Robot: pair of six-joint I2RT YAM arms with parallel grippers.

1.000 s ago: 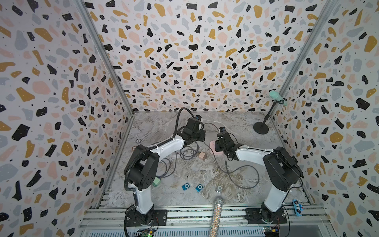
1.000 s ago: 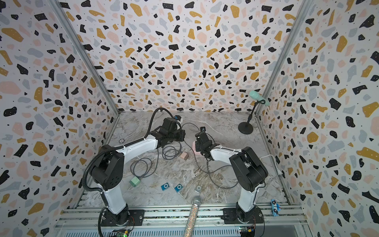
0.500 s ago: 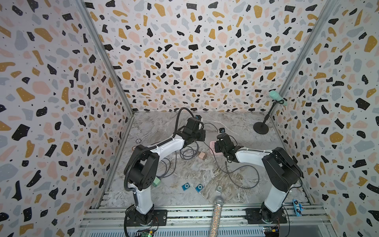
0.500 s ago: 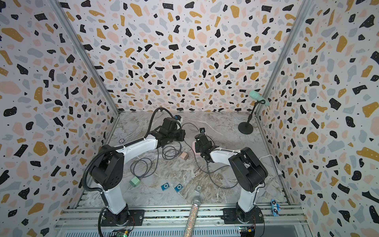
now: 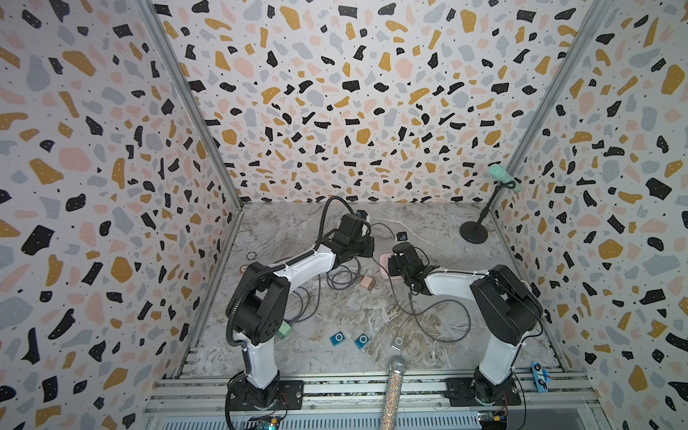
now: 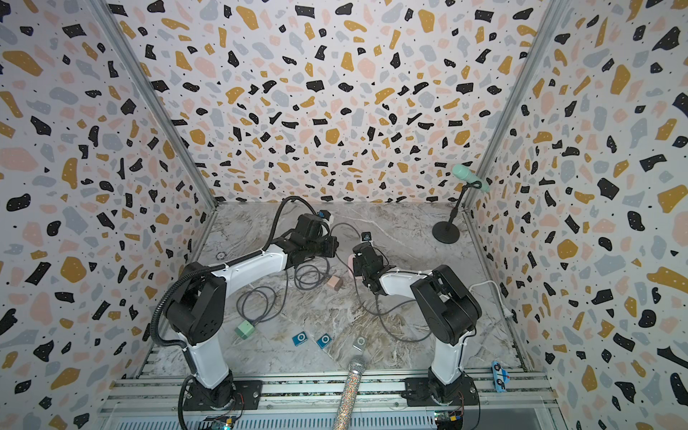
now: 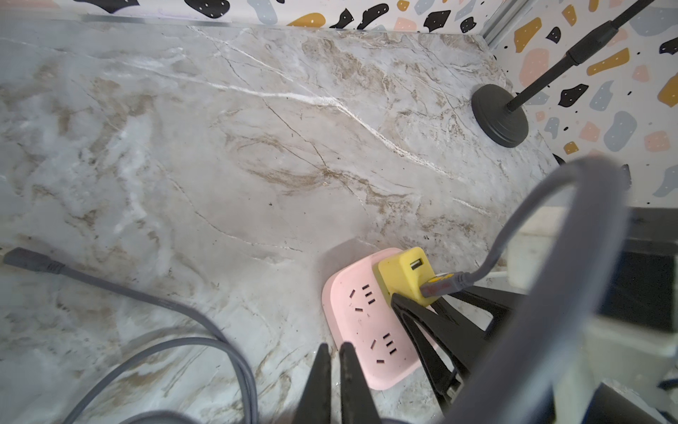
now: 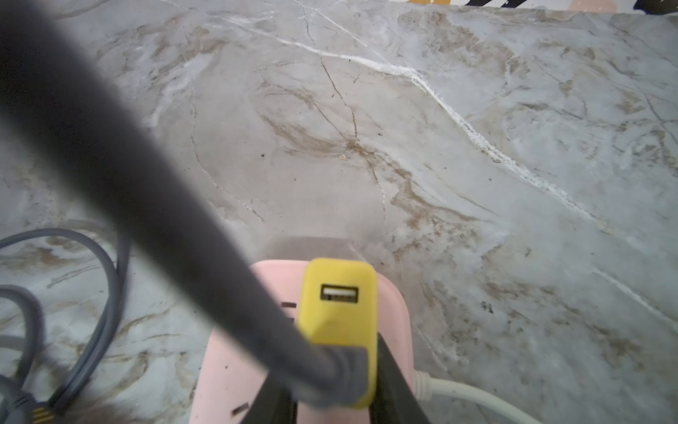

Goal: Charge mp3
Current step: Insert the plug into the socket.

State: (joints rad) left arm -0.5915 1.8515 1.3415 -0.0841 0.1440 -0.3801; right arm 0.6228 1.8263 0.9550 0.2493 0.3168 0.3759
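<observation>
Players [image 5: 362,340] lie toward the front, just ahead of and between the arm bases: right hand [image 8: 335,367] clamps the yellow charger [image 8: 339,293], left hand [image 7: 334,348] hangs nearly shut, empty.

Mint-green microphone [image 5: 502,177] clipped on black round-base stand [image 5: 473,232] at marble desk [image 5: 283,231] back-right corner, glittery silver microphone [image 5: 394,387] across front rail, small blue toy car [image 5: 540,375] beside.

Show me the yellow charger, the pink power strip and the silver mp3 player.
yellow charger [image 8: 339,319]: right wrist view, yellow face beside the free USB port.
pink power strip [image 7: 354,326]: left wrist view, bare face between socket groups.
silver mp3 player [image 5: 397,343]: a top view, middle of its body.
</observation>
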